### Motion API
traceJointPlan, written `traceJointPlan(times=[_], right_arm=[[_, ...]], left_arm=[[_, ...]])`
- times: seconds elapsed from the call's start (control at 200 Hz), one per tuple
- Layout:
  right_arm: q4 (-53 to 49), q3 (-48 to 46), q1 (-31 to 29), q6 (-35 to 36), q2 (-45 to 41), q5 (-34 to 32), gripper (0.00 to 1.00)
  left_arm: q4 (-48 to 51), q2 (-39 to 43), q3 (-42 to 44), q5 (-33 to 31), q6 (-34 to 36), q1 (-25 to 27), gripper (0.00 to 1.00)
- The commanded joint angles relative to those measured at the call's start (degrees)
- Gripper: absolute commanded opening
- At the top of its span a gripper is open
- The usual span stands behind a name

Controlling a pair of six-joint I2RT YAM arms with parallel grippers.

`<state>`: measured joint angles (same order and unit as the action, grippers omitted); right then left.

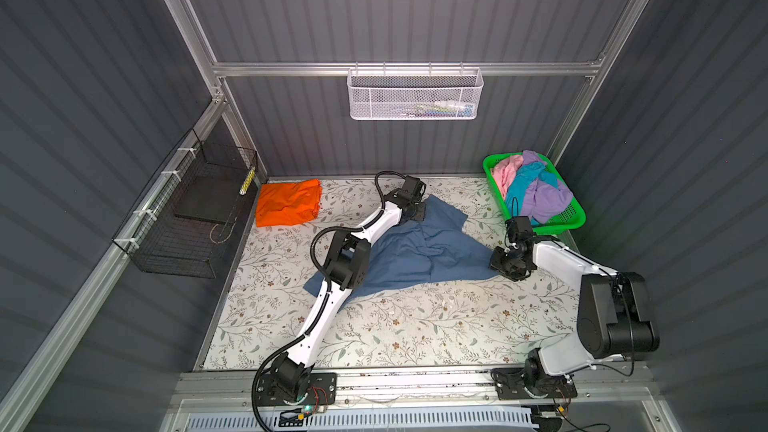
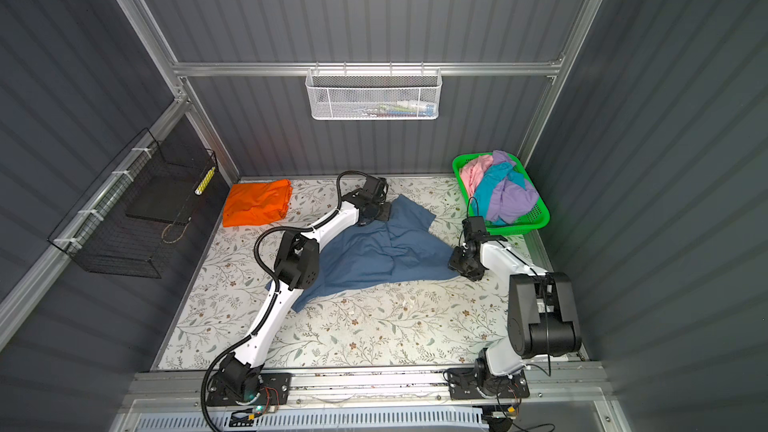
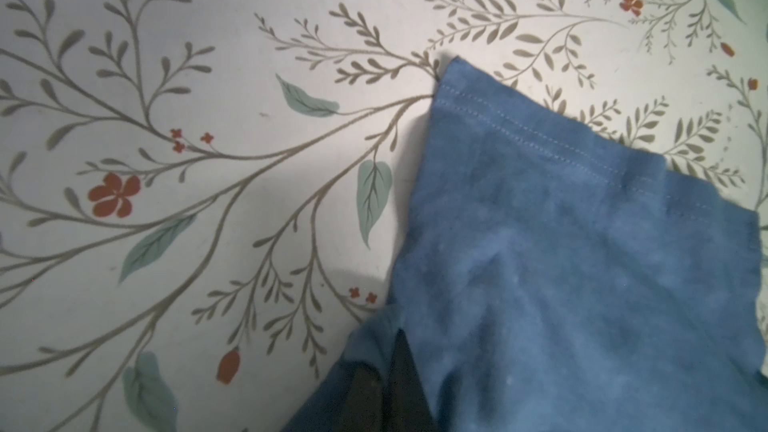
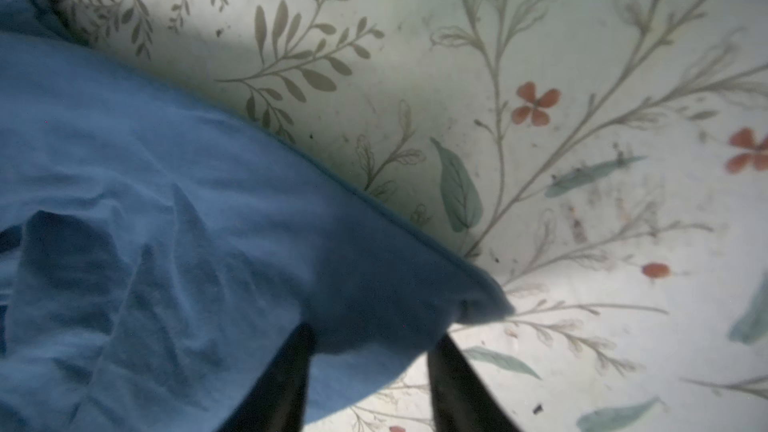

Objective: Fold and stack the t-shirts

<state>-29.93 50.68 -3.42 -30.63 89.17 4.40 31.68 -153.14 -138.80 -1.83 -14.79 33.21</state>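
Table [image 1: 415,338] carries one crumpled blue shirt [image 1: 415,255], its long axis running from near left toward the right. Right end effector [image 4: 370,376], the nearer one, straddles the shirt's right corner, jaws apart around the cloth; whether they grip it I cannot tell. Left end effector [image 1: 417,214], farther back, is clamped on a fold at the far edge. Beyond lie one folded orange shirt [image 1: 287,203] far left, and three shirts, pink [image 1: 505,172], turquoise [image 1: 521,189] and lilac [image 1: 548,197], in one green basket [image 1: 575,221] far right.

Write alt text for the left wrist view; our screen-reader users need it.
A blue shirt lies with a stitched hem corner flat on a white floral table cover. Close to the camera, the dark left gripper is shut on a fold of the shirt.
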Motion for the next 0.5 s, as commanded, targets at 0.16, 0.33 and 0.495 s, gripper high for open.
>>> traceJointPlan(times=[0.16,0.33,0.495], right_arm=[[0.31,6.39,-0.49,1.58,1.75,0.64,0.39],[-0.03,9.96,-2.47,2.7,0.9,2.53,0.07],[-0.51,14.41,-5.88,4.06,-1.17,2.99,0.03]], left_arm=[[3.03,19.67,0.55,1.29,-0.98,-6.78,0.0],[-1.16,35.36,12.58,0.04,-0.44,-7.5,0.0],[-1.82,44.55,17.89,2.48,-1.62,-7.45,0.0]])
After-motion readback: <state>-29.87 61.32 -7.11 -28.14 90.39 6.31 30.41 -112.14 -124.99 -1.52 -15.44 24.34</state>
